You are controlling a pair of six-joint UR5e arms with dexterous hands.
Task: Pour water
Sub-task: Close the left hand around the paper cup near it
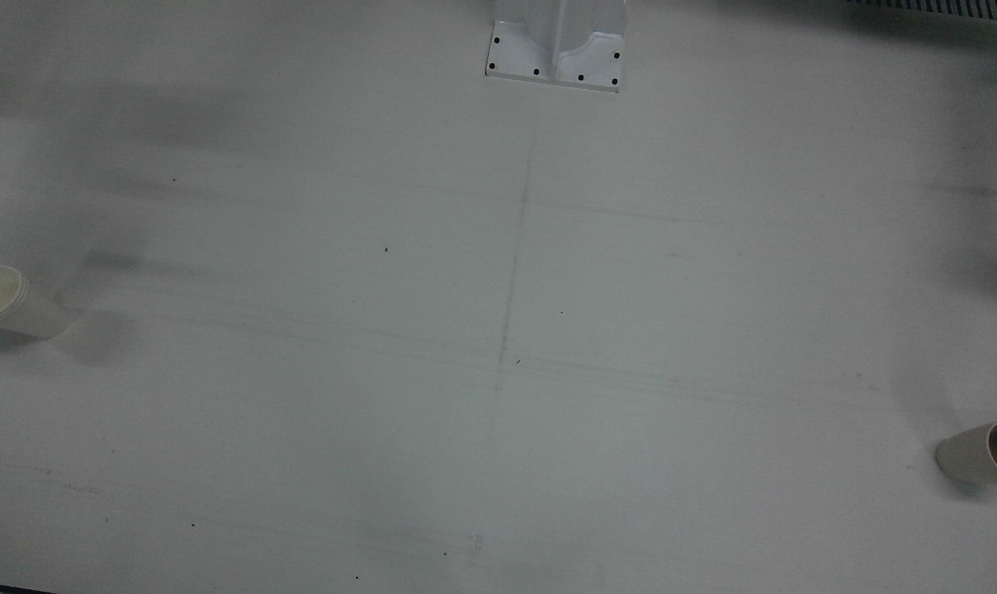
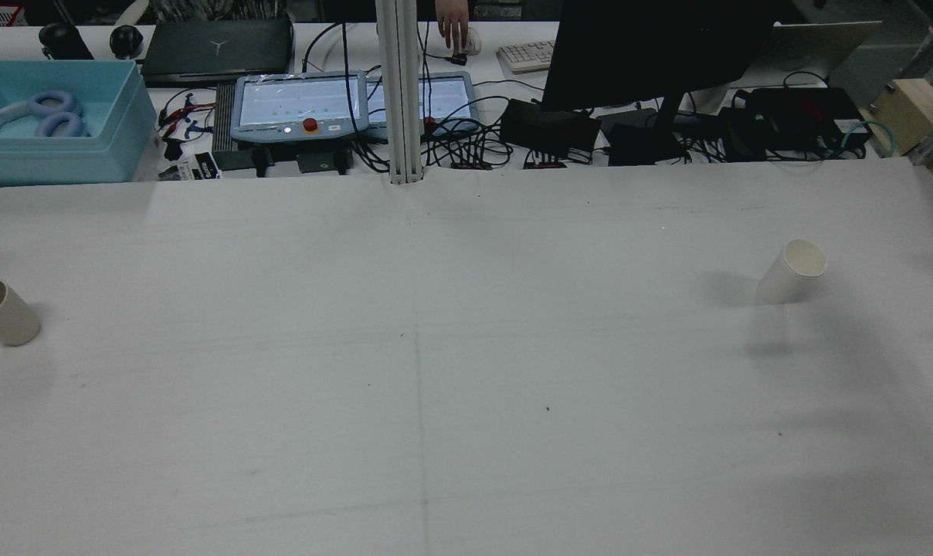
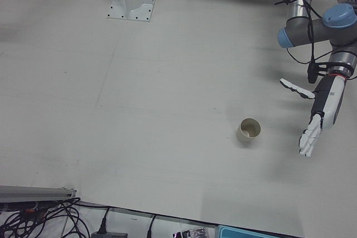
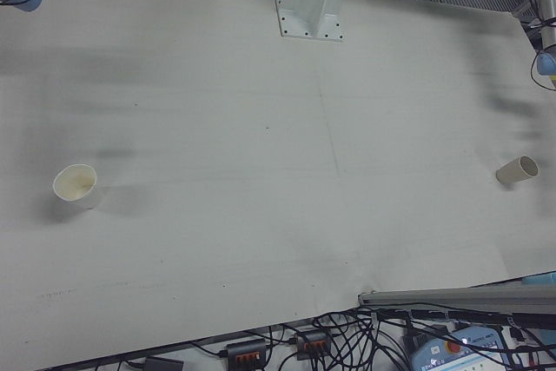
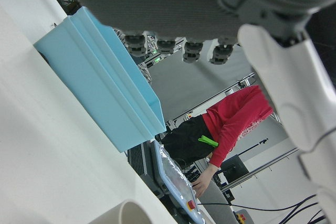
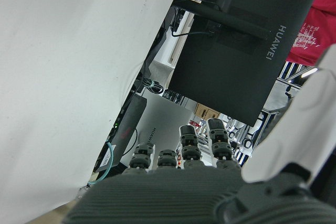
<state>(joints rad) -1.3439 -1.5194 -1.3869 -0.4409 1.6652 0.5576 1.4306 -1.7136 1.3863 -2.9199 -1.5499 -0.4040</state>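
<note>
A white paper cup (image 2: 792, 270) stands upright on the table on my right side. It also shows in the front view (image 1: 7, 301) and in the right-front view (image 4: 76, 185), and its inside looks pale. A grey-beige paper cup (image 2: 3, 313) stands upright on my left side, and also shows in the front view (image 1: 985, 452). In the left-front view my left hand (image 3: 321, 115) hangs open just beside this cup (image 3: 248, 130), not touching it. In the left hand view the cup's rim (image 5: 128, 213) shows below the palm. My right hand (image 6: 173, 203) is open and empty, with no cup in its view.
A white pedestal base (image 1: 556, 58) is bolted at the table's robot side. On the operators' side stand a blue bin (image 2: 49, 123), a teach pendant (image 2: 300, 104), a black monitor (image 2: 652, 54) and cables. A person in red (image 5: 231, 124) stands there.
</note>
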